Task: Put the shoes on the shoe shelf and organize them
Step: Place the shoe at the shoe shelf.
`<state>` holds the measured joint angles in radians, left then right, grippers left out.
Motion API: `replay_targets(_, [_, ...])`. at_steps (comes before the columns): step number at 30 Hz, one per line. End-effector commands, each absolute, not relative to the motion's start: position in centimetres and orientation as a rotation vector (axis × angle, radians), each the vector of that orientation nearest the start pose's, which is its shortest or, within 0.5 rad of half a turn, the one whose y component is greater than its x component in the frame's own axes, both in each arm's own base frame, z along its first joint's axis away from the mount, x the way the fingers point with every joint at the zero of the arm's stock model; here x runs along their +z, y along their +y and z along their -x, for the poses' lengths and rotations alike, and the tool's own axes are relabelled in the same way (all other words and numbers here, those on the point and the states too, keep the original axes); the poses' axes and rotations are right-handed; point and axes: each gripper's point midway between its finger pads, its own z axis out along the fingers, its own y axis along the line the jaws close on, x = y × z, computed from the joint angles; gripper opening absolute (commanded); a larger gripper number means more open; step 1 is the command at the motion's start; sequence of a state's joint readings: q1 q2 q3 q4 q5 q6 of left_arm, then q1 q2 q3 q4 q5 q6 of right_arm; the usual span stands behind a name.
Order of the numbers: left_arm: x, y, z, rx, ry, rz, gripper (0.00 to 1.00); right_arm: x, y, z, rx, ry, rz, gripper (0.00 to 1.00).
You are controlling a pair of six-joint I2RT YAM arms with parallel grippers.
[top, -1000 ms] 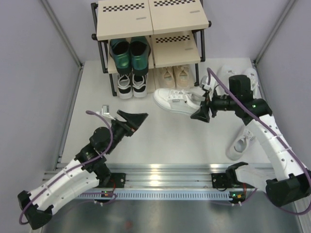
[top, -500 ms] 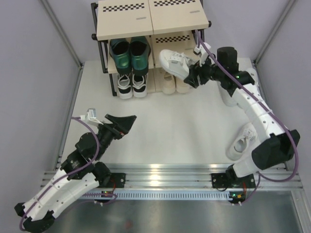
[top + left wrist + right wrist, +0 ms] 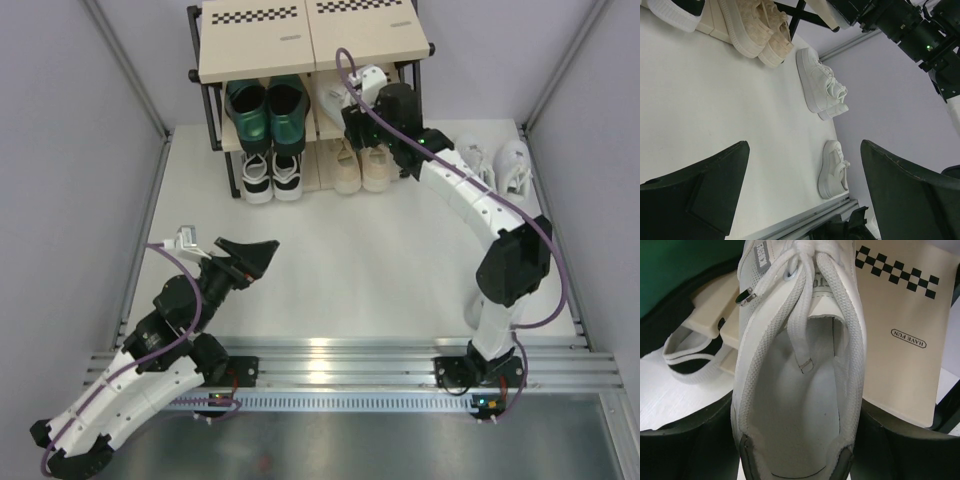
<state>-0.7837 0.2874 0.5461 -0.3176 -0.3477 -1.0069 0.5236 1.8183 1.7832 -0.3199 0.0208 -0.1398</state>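
My right gripper [image 3: 357, 108] is shut on the heel of a white sneaker [image 3: 795, 390], one finger on each side. It holds the sneaker [image 3: 333, 97] toe-first over the right half of the shoe shelf's [image 3: 260, 45] middle tier; a checkered beige board [image 3: 900, 330] lies just beneath. Green heeled shoes [image 3: 265, 110] fill the middle tier's left half. Black-and-white sneakers [image 3: 270, 175] and beige sneakers [image 3: 360, 165] stand on the bottom tier. My left gripper [image 3: 255, 255] hangs open over the floor at left, its jaws [image 3: 804, 150] wide apart with nothing between them.
A pair of white sneakers [image 3: 495, 160] lies on the floor right of the shelf, also in the left wrist view [image 3: 822, 90]. One more white sneaker [image 3: 834, 170] lies by the near rail, under my right forearm. Grey walls close both sides.
My right arm has carried the white sneaker from the floor in front of the shelf up and left to the middle tier. The left arm drew back slightly, then stayed still.
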Motion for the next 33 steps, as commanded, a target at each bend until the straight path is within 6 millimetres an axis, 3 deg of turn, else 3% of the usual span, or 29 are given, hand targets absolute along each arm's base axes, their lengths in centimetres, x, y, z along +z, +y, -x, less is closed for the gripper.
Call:
replay_targets(1, [27.4, -14.5, -18.8, -1.065, 1.656, 0.482, 0.98, 37.7, 27.6, -50.4, 0.209, 1.622, 0.384, 0.0])
replay_targets(11, [27.3, -14.5, -18.8, -1.068, 1.659, 0.477, 0.98, 36.6, 28.6, -52.7, 0.187, 1.637, 0.168, 0.0])
replay_targets(18, [27.2, -14.5, -18.6, -1.078, 1.655, 0.48, 0.98, 36.9, 29.5, -53.0, 0.238, 1.618, 0.146, 0.01])
replay_targets(21, [27.3, -14.5, -18.6, -1.08, 1.654, 0.479, 0.98, 36.2, 29.8, -53.0, 0.249, 1.637, 0.149, 0.13])
replay_targets(26, [27.5, -14.4, -18.5, -1.086, 1.649, 0.478, 0.98, 35.1, 30.0, -52.7, 0.255, 1.664, 0.164, 0.44])
replay_targets(33, [27.5, -14.6, -18.4, -1.098, 1.65, 0.479, 0.98, 35.8, 29.7, -51.3, 0.253, 1.648, 0.193, 0.85])
